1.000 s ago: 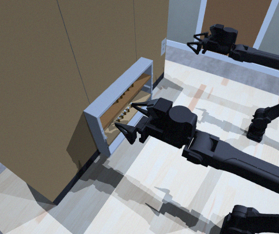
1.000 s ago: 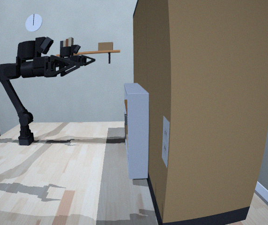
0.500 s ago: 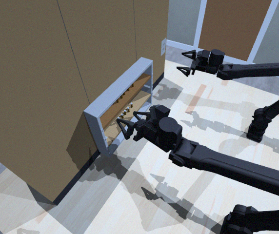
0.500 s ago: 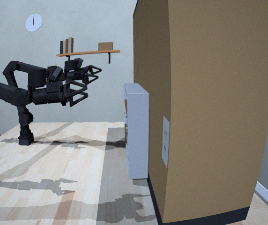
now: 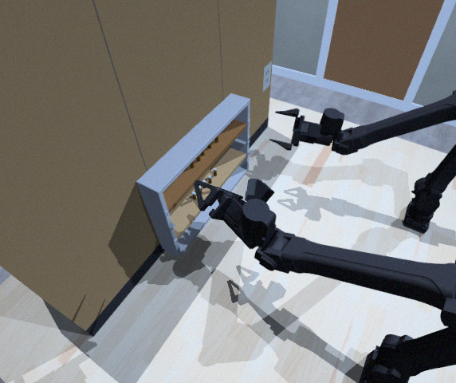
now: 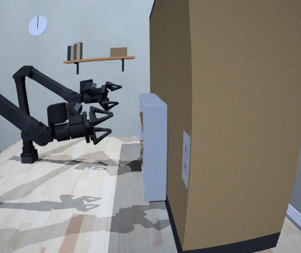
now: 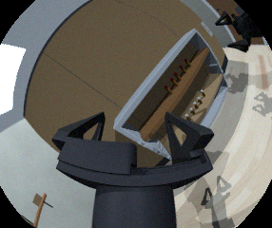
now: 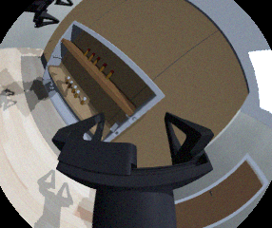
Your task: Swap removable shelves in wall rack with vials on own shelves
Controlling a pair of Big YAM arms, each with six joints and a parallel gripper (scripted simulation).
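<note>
Swap not started, it seems: darker shelf (image 5: 228, 138) (image 7: 174, 106) (image 8: 98, 78) with red-capped vials up top, paler shelf (image 5: 182, 220) (image 7: 214, 85) (image 8: 60, 76) below. Both arms' fingers wide open, gripping nothing.
</note>
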